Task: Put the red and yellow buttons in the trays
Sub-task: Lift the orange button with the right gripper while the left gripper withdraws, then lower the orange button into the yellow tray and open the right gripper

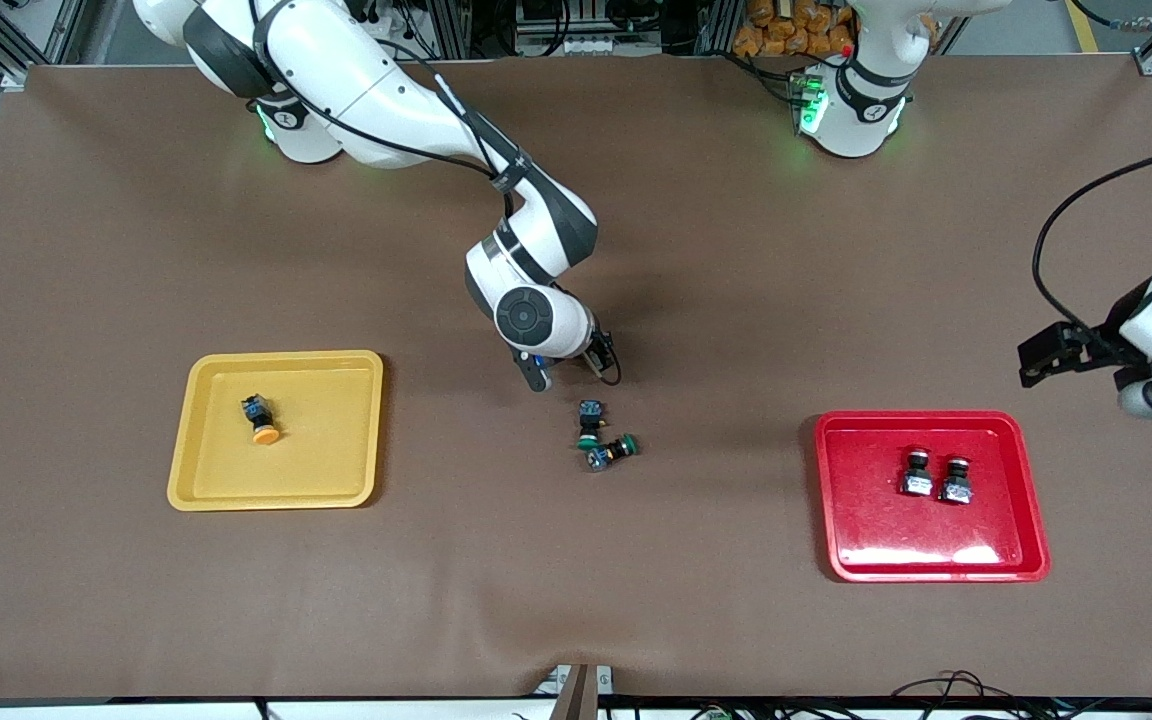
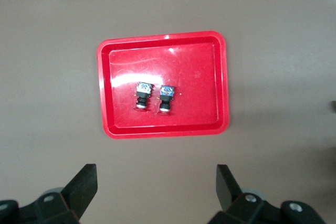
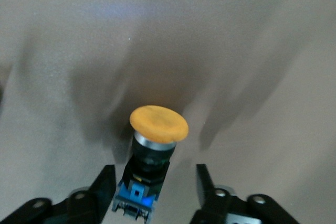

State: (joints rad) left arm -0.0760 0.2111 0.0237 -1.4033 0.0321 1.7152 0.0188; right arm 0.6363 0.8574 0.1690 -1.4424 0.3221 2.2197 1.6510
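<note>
The second yellow button lies on the brown table between the fingers of my right gripper, which is open around it; one finger is against its blue base. In the front view my right gripper is low at the table's middle and hides this button. Another yellow button lies in the yellow tray. Two red buttons lie in the red tray, which also shows in the left wrist view. My left gripper is moving, open and empty, above the table beside the red tray.
Two green-capped buttons lie touching each other on the table, just nearer to the front camera than my right gripper. The brown table lies bare but for the buttons between the two trays.
</note>
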